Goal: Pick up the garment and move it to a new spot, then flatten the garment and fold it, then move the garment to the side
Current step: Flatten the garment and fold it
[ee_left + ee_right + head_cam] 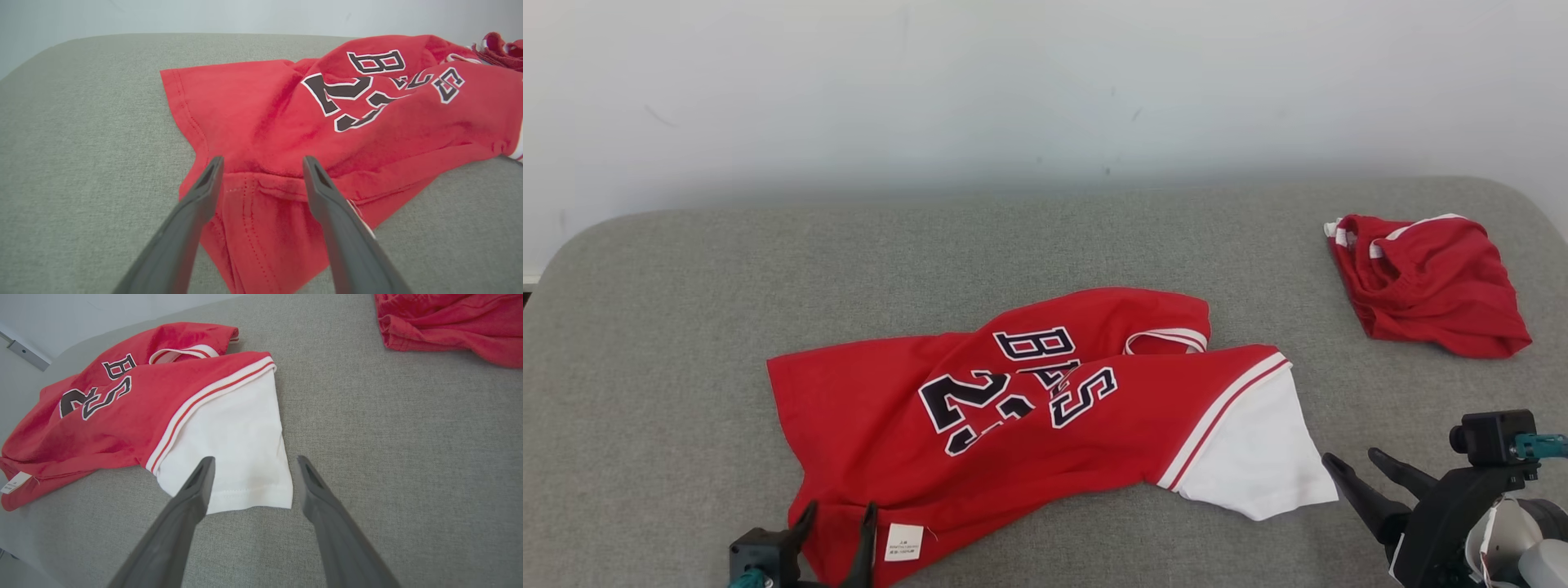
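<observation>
The red jersey [1013, 416] lay rumpled in the middle of the grey padded surface [686, 327], its white sleeve [1258, 457] spread toward the right. The left pincer [841, 508] stood spread above the jersey's near hem, gripping nothing. The right pincer [1350, 456], also spread and empty, was just beside the sleeve's edge. A second red garment [1429, 286] lay bunched at the far right.

A bunched red cloth [1429, 282] lies on the grey cushion [686, 327].
</observation>
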